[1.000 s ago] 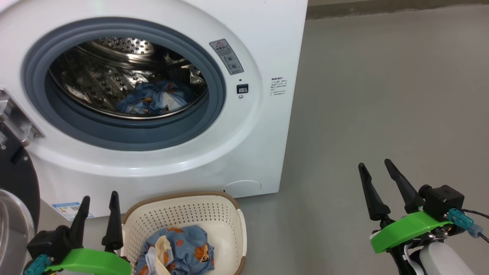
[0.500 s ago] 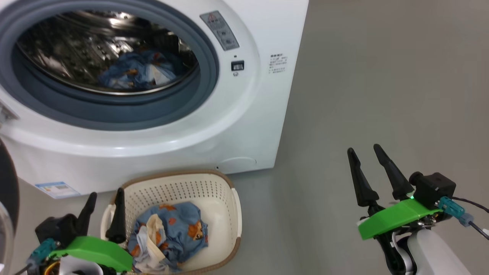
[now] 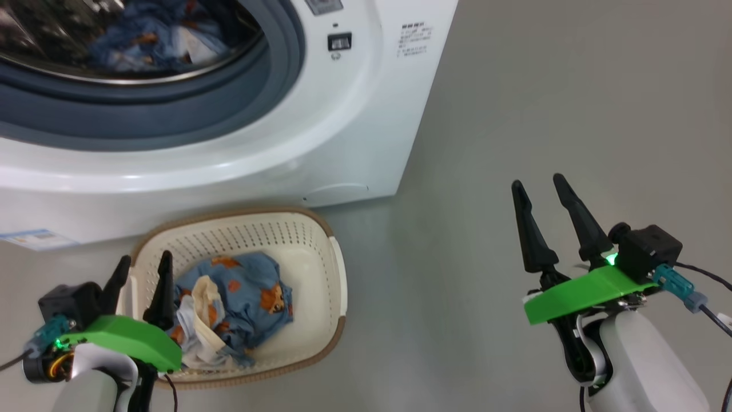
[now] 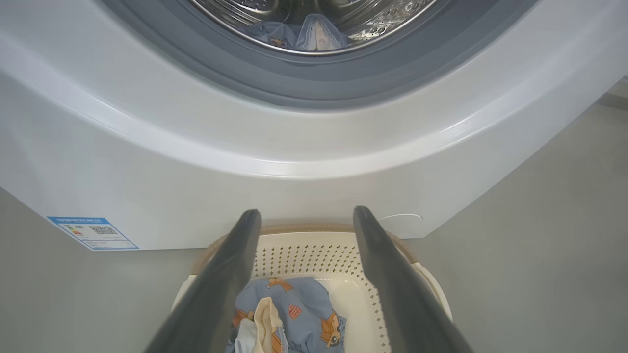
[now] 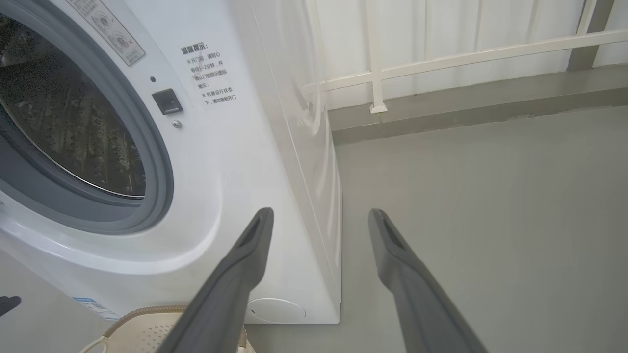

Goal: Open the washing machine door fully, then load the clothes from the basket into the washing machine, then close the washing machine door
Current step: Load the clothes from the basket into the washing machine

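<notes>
**A:** Left gripper (image 3: 146, 257) is spread wide, with both long, dark, tapered fingers bare and nothing between them. Right gripper (image 3: 538, 181) is the same: fully parted and empty, over smooth grey floor (image 3: 514, 86).

**B:** Look between the left fingers in the wrist view and there's the basket (image 4: 304, 252). It's cream plastic, a rounded rectangle with rows of little holes in its walls and a brown woven-look rim. It sits just past and below those fingertips.

**A:** Beyond the tips rises the washing machine (image 3: 343, 143), glossy white, its front swelling into a big round ring. Inside that comes a matte grey-blue rubber gasket (image 3: 171, 114), then the shiny perforated steel drum (image 4: 392, 14).

**B:** Changes from a second ago? The head camera has tipped down, so the machine's mouth has slid to the top of that view and the whole basket is in it. The left fingers now overlap the basket's left rim, where before they stood beside it. Both grippers are as wide as before.

**A:** Contents! The basket holds crumpled clothes (image 3: 246, 292), soft light blue with orange animals. A cream strip and some white cloth lie nearest the left fingers. More blue cloth lies low in the drum, well beyond the tips.

**B:** And the machine's front corner stands just left of the right fingers.
</notes>
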### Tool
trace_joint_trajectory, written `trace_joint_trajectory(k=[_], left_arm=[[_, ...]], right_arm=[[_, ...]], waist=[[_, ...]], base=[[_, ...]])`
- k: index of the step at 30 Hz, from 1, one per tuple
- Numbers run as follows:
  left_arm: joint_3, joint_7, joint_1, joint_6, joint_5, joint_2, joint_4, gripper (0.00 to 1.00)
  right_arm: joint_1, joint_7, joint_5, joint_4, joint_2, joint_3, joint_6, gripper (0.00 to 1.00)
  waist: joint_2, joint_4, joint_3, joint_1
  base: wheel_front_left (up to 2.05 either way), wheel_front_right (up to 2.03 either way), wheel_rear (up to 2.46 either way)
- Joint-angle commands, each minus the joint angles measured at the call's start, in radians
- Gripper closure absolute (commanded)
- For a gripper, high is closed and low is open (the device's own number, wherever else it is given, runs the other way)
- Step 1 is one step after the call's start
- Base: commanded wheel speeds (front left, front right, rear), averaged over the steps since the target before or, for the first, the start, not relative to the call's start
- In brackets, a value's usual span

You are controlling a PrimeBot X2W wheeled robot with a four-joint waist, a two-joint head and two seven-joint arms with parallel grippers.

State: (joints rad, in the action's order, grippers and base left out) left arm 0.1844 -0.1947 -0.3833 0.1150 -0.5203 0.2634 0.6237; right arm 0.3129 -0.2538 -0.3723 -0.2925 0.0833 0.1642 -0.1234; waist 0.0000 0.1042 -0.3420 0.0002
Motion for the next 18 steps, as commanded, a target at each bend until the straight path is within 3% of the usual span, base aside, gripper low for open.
trace_joint_trajectory(k=[1,18], left_arm=[[-0.023,-0.009,-0.04,0.004,-0.011,0.039,0.009,0.0],[0.103,0.108,-0.274,0.015,-0.038,0.07,0.285,0.0]], right_arm=[[0.027,-0.008,0.012,0.025,-0.009,0.025,-0.007,0.0],[0.131,-0.008,0.03,0.054,-0.032,0.049,-0.007,0.0]], waist=[[0.0,0.019,-0.071,-0.0002],[0.0,0.056,-0.299,-0.0002]], base=[[0.0,0.0,0.0],[0.0,0.0,0.0]])
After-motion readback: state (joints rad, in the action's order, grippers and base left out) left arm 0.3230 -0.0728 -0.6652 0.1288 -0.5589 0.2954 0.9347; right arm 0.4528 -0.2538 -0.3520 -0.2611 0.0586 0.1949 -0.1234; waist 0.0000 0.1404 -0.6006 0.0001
